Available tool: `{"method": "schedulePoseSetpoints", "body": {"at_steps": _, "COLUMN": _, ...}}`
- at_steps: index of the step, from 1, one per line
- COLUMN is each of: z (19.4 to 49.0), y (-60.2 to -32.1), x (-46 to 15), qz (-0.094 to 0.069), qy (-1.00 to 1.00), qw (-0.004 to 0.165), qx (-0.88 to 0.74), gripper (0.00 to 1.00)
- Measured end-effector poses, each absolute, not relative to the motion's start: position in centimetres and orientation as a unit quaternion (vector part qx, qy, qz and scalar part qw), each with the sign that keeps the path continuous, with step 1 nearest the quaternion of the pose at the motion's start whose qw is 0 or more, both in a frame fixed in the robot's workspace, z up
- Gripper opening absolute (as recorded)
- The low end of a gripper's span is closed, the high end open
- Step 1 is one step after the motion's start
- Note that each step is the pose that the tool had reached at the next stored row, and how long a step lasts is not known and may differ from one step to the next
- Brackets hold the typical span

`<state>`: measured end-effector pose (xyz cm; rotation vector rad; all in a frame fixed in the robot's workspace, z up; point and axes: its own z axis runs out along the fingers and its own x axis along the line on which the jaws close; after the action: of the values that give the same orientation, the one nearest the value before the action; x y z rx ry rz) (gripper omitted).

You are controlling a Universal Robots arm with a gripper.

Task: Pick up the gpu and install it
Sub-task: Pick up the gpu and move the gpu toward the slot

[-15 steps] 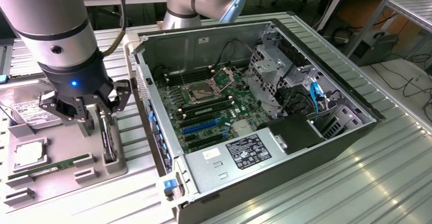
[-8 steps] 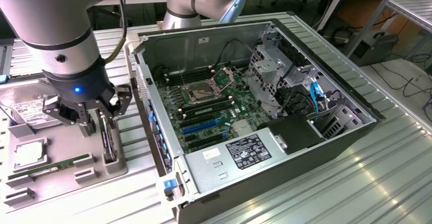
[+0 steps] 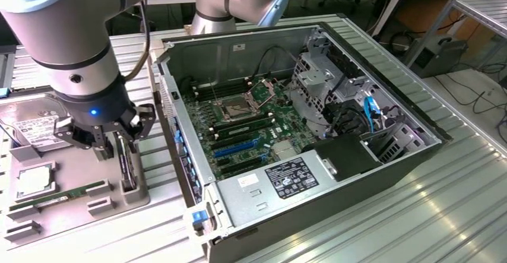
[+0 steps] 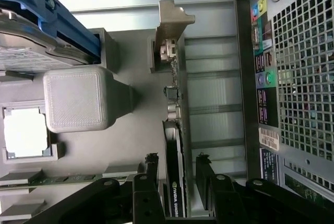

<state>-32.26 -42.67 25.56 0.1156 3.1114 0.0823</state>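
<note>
Gpu [image 3: 125, 163], thin flat black expansion card, stands on edge in the grey plastic holder tray [image 3: 79, 206]: pick-up step, not yet gripped.
Your hand [image 3: 119, 151] straddles it, fingers [image 4: 151, 162] spread clear of both faces; closing likely calls for a square, even pinch.

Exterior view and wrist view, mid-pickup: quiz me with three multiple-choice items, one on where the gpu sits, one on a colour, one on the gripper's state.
1. Where is the gpu? A) on edge in the grey tray beside the computer case B) seated inside the computer case C) lying flat outside the tray.
2. What colour is the memory stick? A) green B) red C) white.
3. How is the gripper? A) shut on the gpu B) open, a finger on each side of the gpu C) open above the computer case.
Answers: 1 A, the card stands in the tray's slot; 2 A, its board is green; 3 B, gaps show between fingers and card.
</note>
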Motion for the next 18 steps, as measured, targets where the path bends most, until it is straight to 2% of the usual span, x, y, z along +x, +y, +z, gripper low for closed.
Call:
{"method": "schedulePoseSetpoints", "body": {"at_steps": 5, "z": 25.3, "y": -42.7, "x": -32.3, "qz": 0.035, "qy": 0.999, "qw": 0.011, "qx": 0.037, "gripper": 0.42}}
{"method": "schedulePoseSetpoints", "body": {"at_steps": 10, "z": 24.8, "y": -42.5, "x": -32.3, "qz": 0.035, "qy": 0.999, "qw": 0.003, "qx": 0.038, "gripper": 0.42}}
{"method": "schedulePoseSetpoints", "body": {"at_steps": 18, "z": 24.4, "y": -42.2, "x": -32.2, "qz": 0.036, "qy": 0.999, "qw": 0.003, "qx": 0.039, "gripper": 0.41}}
